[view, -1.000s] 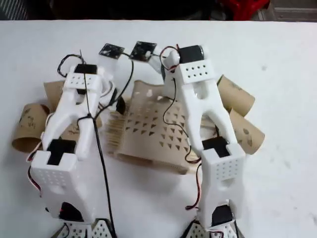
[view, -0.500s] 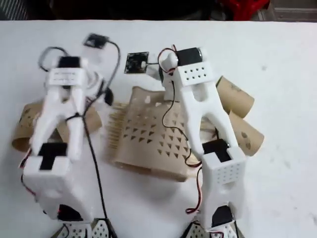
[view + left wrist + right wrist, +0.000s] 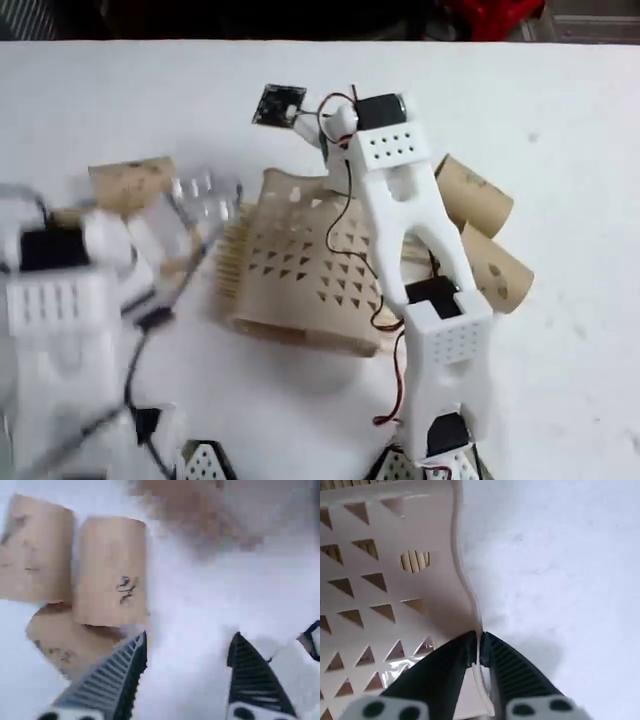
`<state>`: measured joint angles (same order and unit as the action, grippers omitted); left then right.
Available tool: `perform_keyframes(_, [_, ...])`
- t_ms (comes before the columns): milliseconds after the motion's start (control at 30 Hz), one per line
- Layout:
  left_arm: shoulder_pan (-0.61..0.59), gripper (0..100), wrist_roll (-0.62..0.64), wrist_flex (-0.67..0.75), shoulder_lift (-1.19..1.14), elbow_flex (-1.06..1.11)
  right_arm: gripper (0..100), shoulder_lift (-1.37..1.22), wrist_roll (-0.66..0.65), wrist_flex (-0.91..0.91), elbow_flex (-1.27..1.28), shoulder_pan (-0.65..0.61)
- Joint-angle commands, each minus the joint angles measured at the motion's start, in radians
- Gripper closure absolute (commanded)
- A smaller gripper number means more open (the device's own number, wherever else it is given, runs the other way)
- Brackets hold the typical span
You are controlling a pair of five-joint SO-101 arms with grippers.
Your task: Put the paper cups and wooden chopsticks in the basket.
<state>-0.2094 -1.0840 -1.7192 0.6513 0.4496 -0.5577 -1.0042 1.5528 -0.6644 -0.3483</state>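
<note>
**Entry: basket, paper cups and wooden chopsticks, listed against the two tools**

Markings. Small dark print is carried on the walls of the paper cups [image 3: 112, 575]. In the left wrist view a dark mark is seen at mid-wall on one cup, and fainter marks on the neighbouring cup [image 3: 32, 550] and on a third cup [image 3: 65, 640]. In the high view similar marks are seen on the two right-hand cups. None of it can be read.

Basket [image 3: 310, 265]. Beige, pierced with rows of triangular holes, it is laid mid-table between the arms with a pierced wall turned upward. Whether it lies on its side or is overturned cannot be told.

Wooden chopsticks [image 3: 232, 262]. A bundle is seen projecting at the basket's left edge. In the right wrist view sticks are glimpsed through a round hole in the basket wall.

Paper cups, left group. Three cups are laid on their sides on the white table [image 3: 200, 605], close together. They are placed just beside one finger of the left tool [image 3: 187, 645]. The fingers of this tool are held wide apart over bare table, with nothing between them.

Paper cups, right group. Two cups [image 3: 475, 190] are laid on their sides just beside the right arm [image 3: 420, 250], at the basket's right.

Right tool [image 3: 479, 640]. Its fingers are pressed together on the basket's thin rim, which is pinched between them.
</note>
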Motion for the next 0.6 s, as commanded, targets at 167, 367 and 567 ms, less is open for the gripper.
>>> perform_keyframes(167, [0.228, 73, 0.129, 0.379, 0.232, 0.514, 97.9, 0.019, 0.08, 0.093, -0.118, 0.002])
perform_keyframes(367, [0.305, 73, 0.245, 0.585, 0.022, 0.516, 97.9, 0.019, 0.086, 0.157, -0.195, 0.001])
perform_keyframes(567, [0.305, 73, 0.361, 0.815, -0.157, 0.516, 97.9, 0.021, 0.087, 0.166, -0.213, -0.018])
